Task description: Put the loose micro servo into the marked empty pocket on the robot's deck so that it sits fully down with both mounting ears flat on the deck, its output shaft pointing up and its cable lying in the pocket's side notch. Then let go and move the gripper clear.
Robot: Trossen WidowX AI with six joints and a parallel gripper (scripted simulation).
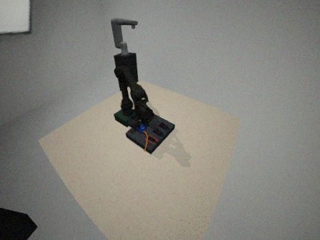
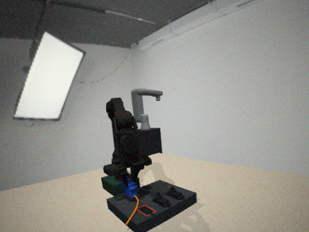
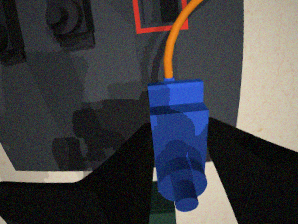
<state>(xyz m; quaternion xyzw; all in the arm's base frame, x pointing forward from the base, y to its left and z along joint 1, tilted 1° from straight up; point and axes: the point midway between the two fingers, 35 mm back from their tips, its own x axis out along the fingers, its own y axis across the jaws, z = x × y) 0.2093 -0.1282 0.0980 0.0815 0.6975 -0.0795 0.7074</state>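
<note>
Pinches, with the black two-fingered gripper (image 1: 140,126) (image 2: 131,181) (image 3: 177,127), a blue box-shaped micro servo (image 1: 141,128) (image 2: 130,188) (image 3: 179,125), one finger on each side of the body. Carries it outside the red-outlined rectangular pocket (image 1: 152,139) (image 2: 147,210) (image 3: 167,12), near that end of the dark grey slab-like deck (image 1: 137,137) (image 2: 121,208) (image 3: 120,65) lying close to a dark green block (image 1: 121,118) (image 2: 111,186) (image 3: 162,217). In the wrist view, shows the round output shaft at the end opposite the cable (whether quite upright, cannot tell).

Trails a thin orange cable (image 1: 146,138) (image 2: 137,204) (image 3: 172,50) from the servo, curving across the red outline in the wrist view and, in the exterior view, running out past the deck's edge (so not lying in the side notch). Beside the marked pocket, shows black servo-like parts (image 2: 175,193) (image 3: 65,17) set in the deck. Underneath, rests on a pale beige tabletop (image 1: 143,186) (image 2: 241,190) (image 3: 267,75).
</note>
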